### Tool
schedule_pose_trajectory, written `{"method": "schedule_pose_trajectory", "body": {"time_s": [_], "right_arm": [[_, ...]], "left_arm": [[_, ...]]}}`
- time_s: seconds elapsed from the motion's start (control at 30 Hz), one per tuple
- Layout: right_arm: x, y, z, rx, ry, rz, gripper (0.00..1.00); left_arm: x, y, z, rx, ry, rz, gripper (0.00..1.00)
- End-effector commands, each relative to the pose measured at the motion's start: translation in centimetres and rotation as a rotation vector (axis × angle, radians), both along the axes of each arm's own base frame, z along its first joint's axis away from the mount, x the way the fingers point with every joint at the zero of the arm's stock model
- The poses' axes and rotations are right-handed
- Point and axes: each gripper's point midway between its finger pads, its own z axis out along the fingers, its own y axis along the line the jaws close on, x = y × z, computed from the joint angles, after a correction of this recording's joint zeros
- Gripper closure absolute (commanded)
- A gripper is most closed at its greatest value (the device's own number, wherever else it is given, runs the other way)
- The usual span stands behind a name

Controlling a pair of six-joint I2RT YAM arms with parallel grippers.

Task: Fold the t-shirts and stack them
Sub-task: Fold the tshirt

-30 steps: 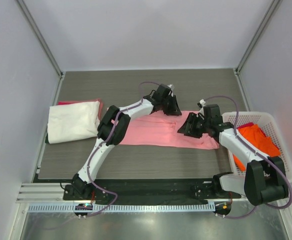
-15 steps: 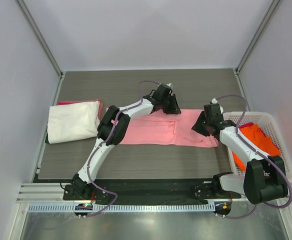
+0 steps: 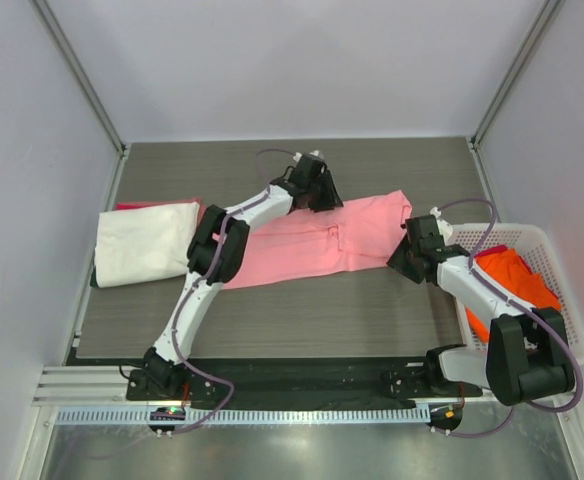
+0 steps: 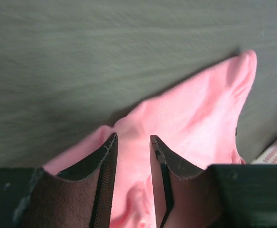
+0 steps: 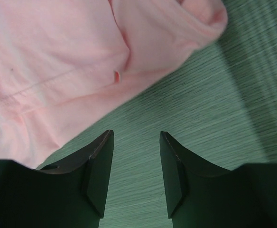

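Note:
The light pink t-shirt [image 3: 302, 245] lies spread slantwise across the middle of the table. My left gripper [image 3: 320, 196] is at its far edge and is part open around a bunch of the pink cloth [image 4: 195, 109], which sits between its fingertips [image 4: 133, 137]. My right gripper [image 3: 404, 256] is open and empty, low over bare table just off the shirt's right end [image 5: 58, 61]. Its jaws [image 5: 136, 134] hold nothing. A folded cream-white shirt [image 3: 147, 242] lies at the left on a red one [image 3: 124, 206]. An orange shirt [image 3: 517, 280] is in the basket.
The white mesh basket [image 3: 492, 234] stands at the right table edge, close to my right arm. Grey side walls and metal posts enclose the table. The dark wood-grain tabletop [image 3: 272, 320] shows in front of the pink shirt.
My left gripper has moved left and away, dragging the pink shirt. The shirt's right end has swung toward the far side. My right gripper has drawn back right, off the shirt.

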Motion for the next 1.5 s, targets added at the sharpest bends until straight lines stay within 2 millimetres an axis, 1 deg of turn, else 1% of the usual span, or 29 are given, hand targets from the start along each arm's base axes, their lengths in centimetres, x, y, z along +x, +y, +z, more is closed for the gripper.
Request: {"method": "schedule_pose_trajectory", "body": {"time_s": [0.0,0.1,0.13,0.17,0.2,0.23,0.3,0.4,0.5,0.53,0.57,0.6,0.67,0.8,0.93,0.97,1.0,1.03,1.07,1.1,1.13,1.17,1.2,1.23,1.27,1.3,1.33,1.37,1.47], "right_arm": [[2.1,0.9,1.5,0.027,-0.062,0.004,0.51],[3.1,2.7,2.2,0.050,-0.088,0.046,0.50],[3.4,3.0,1.9,0.048,-0.077,0.051,0.50],[3.8,3.3,1.9,0.053,-0.077,0.054,0.50],[4.4,3.8,1.9,0.055,-0.083,0.062,0.50],[5.3,4.1,1.8,0.061,-0.079,0.055,0.50],[6.9,5.1,2.3,0.089,-0.097,0.069,0.50],[8.2,5.2,1.5,0.085,-0.083,0.029,0.50],[8.3,4.8,0.5,0.077,-0.067,-0.025,0.49],[8.3,4.8,0.4,0.072,-0.070,-0.037,0.49],[8.3,4.5,0.2,0.065,-0.070,-0.062,0.48],[8.2,4.4,-0.2,0.060,-0.061,-0.076,0.47],[8.4,4.0,-0.8,0.043,-0.051,-0.091,0.47],[9.2,3.5,-1.7,0.000,-0.029,-0.112,0.48],[10.8,2.0,-3.9,-0.024,0.025,-0.142,0.50],[12.2,1.3,-3.6,-0.004,0.017,-0.160,0.52],[12.9,1.0,-3.8,-0.003,0.017,-0.161,0.52],[13.5,0.7,-5.0,-0.008,0.042,-0.171,0.53],[16.0,0.6,-3.6,0.010,-0.004,-0.176,0.53],[17.0,0.2,-5.0,0.010,0.023,-0.169,0.53],[18.5,0.4,-4.8,0.022,0.011,-0.157,0.55],[21.8,1.0,-2.3,0.046,-0.043,-0.141,0.55],[23.1,1.1,-2.4,0.047,-0.039,-0.132,0.55],[24.0,1.4,-4.1,0.038,-0.008,-0.098,0.55],[26.3,2.1,-2.2,0.062,-0.037,-0.077,0.54],[26.9,2.3,-2.2,0.064,-0.030,-0.063,0.53],[27.0,2.5,-3.0,0.060,0.002,-0.042,0.49],[27.8,2.8,-1.9,0.068,-0.025,-0.028,0.47],[27.0,2.8,-1.0,0.063,-0.039,-0.003,0.42]], "left_arm": [[4.0,5.5,-0.7,0.082,0.009,0.150,0.66],[5.8,9.7,-0.1,0.063,0.031,0.278,0.66],[5.4,11.4,-1.6,0.085,0.058,0.323,0.65],[5.7,12.7,-1.6,0.075,0.061,0.359,0.64],[6.3,12.7,-0.7,0.031,0.021,0.364,0.62],[6.5,12.6,0.7,0.005,-0.012,0.355,0.53],[6.0,11.9,1.3,-0.007,-0.035,0.316,0.32],[5.6,11.3,3.8,-0.027,-0.101,0.261,0.22],[4.9,12.2,6.5,-0.032,-0.192,0.254,0.11],[4.7,12.5,7.3,-0.029,-0.219,0.254,0.10],[4.3,13.0,9.9,-0.027,-0.281,0.238,0.10],[3.7,13.6,9.9,-0.005,-0.285,0.238,0.09],[2.5,14.3,12.4,0.007,-0.318,0.222,0.09],[-0.6,15.9,14.2,0.088,-0.292,0.172,0.10],[-4.3,18.3,13.5,0.166,-0.220,0.171,0.11],[-4.9,18.7,13.5,0.177,-0.212,0.177,0.11],[-5.7,19.1,14.6,0.167,-0.224,0.186,0.11],[-6.8,19.6,13.3,0.183,-0.191,0.185,0.11],[-7.4,19.9,13.2,0.182,-0.185,0.187,0.12],[-8.7,20.3,12.9,0.181,-0.167,0.191,0.12],[-9.4,20.3,12.9,0.182,-0.160,0.182,0.12],[-10.1,20.3,12.7,0.195,-0.155,0.170,0.13],[-11.3,19.7,12.5,0.219,-0.154,0.146,0.13],[-12.5,20.3,12.1,0.295,-0.147,0.132,0.14],[-13.4,20.4,11.6,0.353,-0.146,0.116,0.15],[-15.1,19.3,11.1,0.405,-0.147,0.063,0.15],[-16.6,19.7,10.2,0.478,-0.115,0.025,0.15],[-17.4,20.2,9.5,0.539,-0.109,0.018,0.18],[-21.0,20.1,7.3,0.680,-0.108,-0.074,0.23]]}}
